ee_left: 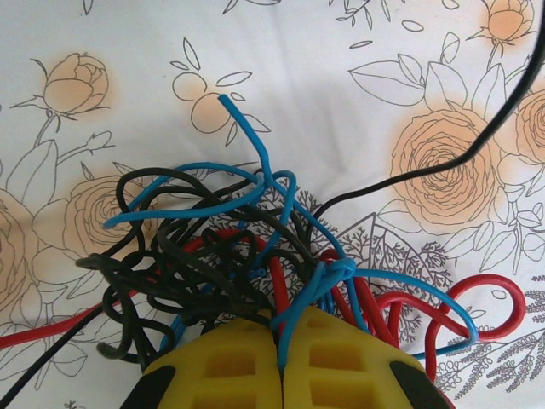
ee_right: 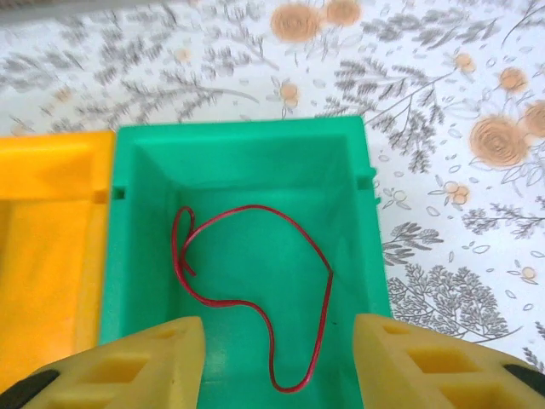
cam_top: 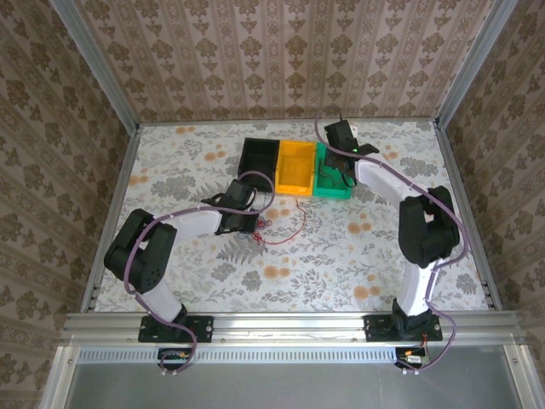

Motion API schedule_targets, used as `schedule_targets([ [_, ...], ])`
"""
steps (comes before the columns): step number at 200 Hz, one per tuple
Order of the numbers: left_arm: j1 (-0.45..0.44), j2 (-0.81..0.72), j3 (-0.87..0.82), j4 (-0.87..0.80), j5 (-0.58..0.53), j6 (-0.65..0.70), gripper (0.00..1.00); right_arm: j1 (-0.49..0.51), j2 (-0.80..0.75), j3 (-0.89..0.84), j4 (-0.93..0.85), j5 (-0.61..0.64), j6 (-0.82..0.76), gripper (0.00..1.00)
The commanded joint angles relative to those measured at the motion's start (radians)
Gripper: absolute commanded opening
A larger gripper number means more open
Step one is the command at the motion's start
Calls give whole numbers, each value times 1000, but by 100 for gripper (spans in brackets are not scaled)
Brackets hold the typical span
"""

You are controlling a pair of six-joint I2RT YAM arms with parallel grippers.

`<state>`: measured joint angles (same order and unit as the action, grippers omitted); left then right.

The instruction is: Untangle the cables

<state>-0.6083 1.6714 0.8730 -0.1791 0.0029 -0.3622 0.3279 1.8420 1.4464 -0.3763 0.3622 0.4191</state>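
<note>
Three bins sit toward the bench's [cam_top: 358, 247] far edge: black bin [cam_top: 258, 158], yellow bin [cam_top: 296, 166] and green bin [ee_right: 238, 141], the right end effector [ee_right: 277, 358] spread above one red cable [ee_right: 180, 256] lying in the green bin, while the left end effector [ee_left: 281, 362], pressed together, pinches a blue cable [ee_left: 328, 274] in the mid-bench tangle [ee_left: 204, 256], probably the next strand to draw free.

Three plastic bins are counted: one black bin [cam_top: 258, 158], one yellow bin [cam_top: 296, 166] and one green bin [ee_right: 255, 149]. Two arms are counted, the left arm [cam_top: 183, 226] and the right arm [cam_top: 392, 183]. Two grippers are counted, the left gripper [ee_left: 281, 366] and the right gripper [ee_right: 277, 349], each with two yellow fingers [ee_right: 170, 358]. One red wire [ee_right: 329, 273] is counted inside the green bin. In the tangle of cables [ee_left: 247, 256] three colours are counted: blue, black and red; the number of separate strands cannot be told
</note>
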Motion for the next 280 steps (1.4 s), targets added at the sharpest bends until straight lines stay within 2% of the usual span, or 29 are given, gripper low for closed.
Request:
schedule_targets([
  [1,-5,-5,15,-37,-6,22,0,9,-80,-85,54,12,3,52],
  [31,-5,2,21,-35,5,29,0,37,-161,-181,96,-148,-84,48],
  [66,-5,12,27,-36,9,29,0,151,-188,-344,136,-401,-143,49],
  [97,-5,16,30,-38,8,28,0,198,-82,-364,101,-461,-105,50],
  [142,-7,12,29,-40,0,28,0,199,71,-252,17,-514,-123,45],
  [153,-7,9,26,-40,-3,26,0,198,93,-236,3,-522,-127,36],
  [167,-5,7,24,-43,-6,23,0,198,105,-226,-2,-538,-137,12],
  [175,-4,7,25,-48,-13,20,0,198,91,-233,1,-518,-135,3],
  [182,-2,7,25,-54,-19,17,0,198,68,-250,12,-486,-129,0],
  [201,12,5,19,-62,-31,0,0,190,-43,-305,53,-346,-115,0],
  [220,35,-2,3,-57,-25,-16,0,176,-183,-346,57,-99,-84,0],
  [234,56,-7,-8,-51,-9,-26,0,149,-282,-367,60,38,-69,0],
  [253,79,-15,-20,-46,5,-42,0,88,-372,-376,48,141,-41,0],
  [280,110,-31,-41,-38,20,-68,0,10,-443,-391,55,224,-25,0],
])
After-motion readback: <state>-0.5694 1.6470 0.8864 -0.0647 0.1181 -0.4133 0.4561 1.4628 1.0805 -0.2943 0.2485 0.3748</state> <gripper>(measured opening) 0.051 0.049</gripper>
